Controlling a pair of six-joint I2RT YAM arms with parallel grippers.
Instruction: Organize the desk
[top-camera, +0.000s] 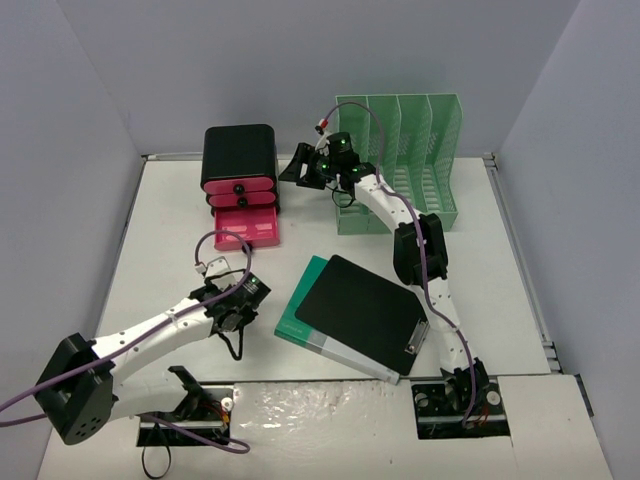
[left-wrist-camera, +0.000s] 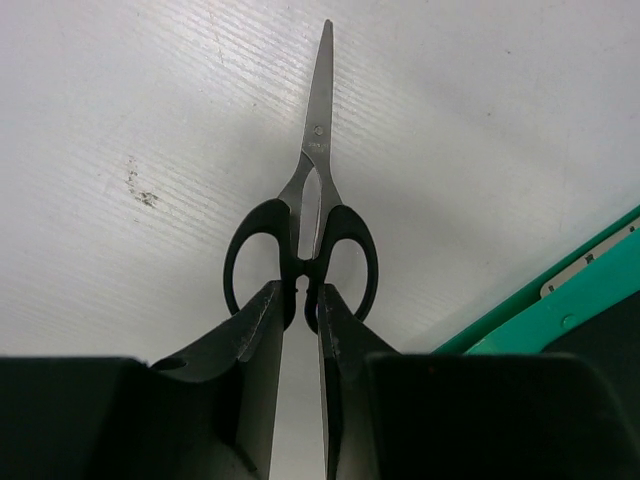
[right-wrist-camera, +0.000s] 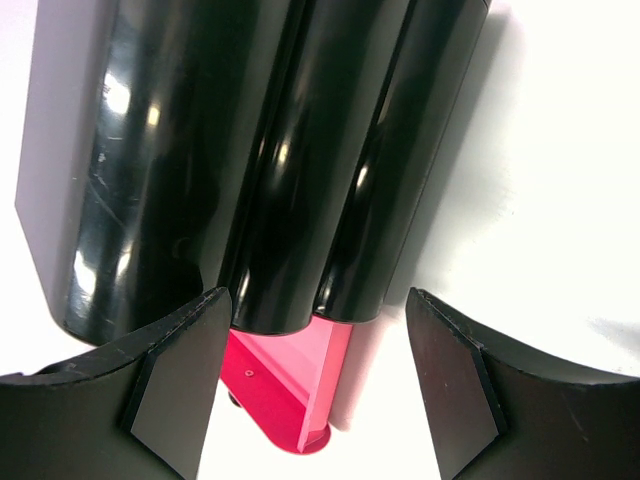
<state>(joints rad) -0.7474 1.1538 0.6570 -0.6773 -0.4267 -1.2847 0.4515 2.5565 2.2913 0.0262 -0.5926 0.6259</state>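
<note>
The desk (top-camera: 150, 250): a rigid, matte white top that fills the floor of the walled cell. It is nothing to grasp, only a firm surface to work things on. The piece in hand is a pair of scissors (left-wrist-camera: 318, 150). Judged light and stiff, with slick steel blades and a sharp tip, so the black plastic handles are the place to hold. The left gripper (left-wrist-camera: 300, 305) is closed narrow on the neck where the two handle loops meet, blades shut and pointing away from the wrist. Cannot tell whether the scissors are lifted or lying flat. The left arm reaches low from its base, its wrist over the near-left of the desk, just left of the clipboard (top-camera: 360, 305) stacked on a green notebook (top-camera: 300, 320). The right arm is stretched to the far side. The right gripper (right-wrist-camera: 317, 300) is spread wide and holds nothing, facing the black drawer unit (top-camera: 240, 160) above its pulled-out pink drawer (top-camera: 250, 225), beside the green file rack (top-camera: 410, 150).
</note>
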